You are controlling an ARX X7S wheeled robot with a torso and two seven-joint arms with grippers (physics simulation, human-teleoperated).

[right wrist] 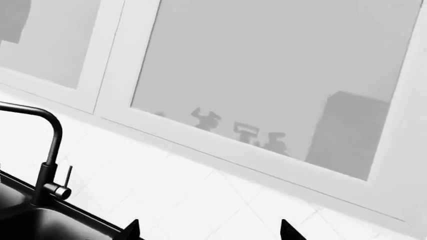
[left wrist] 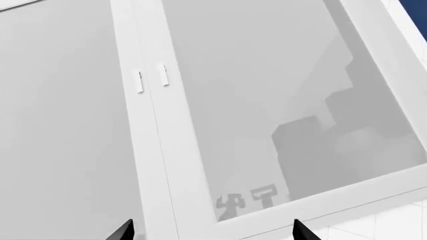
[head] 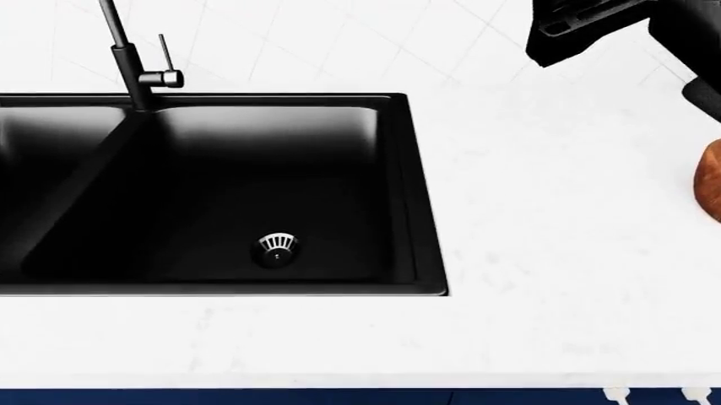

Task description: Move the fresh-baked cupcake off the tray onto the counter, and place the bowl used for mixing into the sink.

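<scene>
The counter (head: pixel 541 253) fills most of the head view, white with faint grey veins, and a thin strip of navy cabinet front shows along its near edge. The sink (head: pixel 225 194) is set into the left part of the counter; its right basin is fully visible with the round metal drain (head: pixel 277 245) near the front wall, and only a part of the left basin shows. The tall black tap (head: pixel 130 59) stands at the sink's back edge, above the divider between the basins.

At the right edge of the counter only a small reddish-brown curve of the bowl (head: pixel 710 187) is visible. The cupcake and the tray are out of view.

Both wrist views face white-framed cabinet doors (left wrist: pixel 267 100). The left gripper (left wrist: pixel 213 231) and the right gripper (right wrist: pixel 209 231) each show only two dark fingertips, well apart from each other, so both are released and hold nothing.
</scene>
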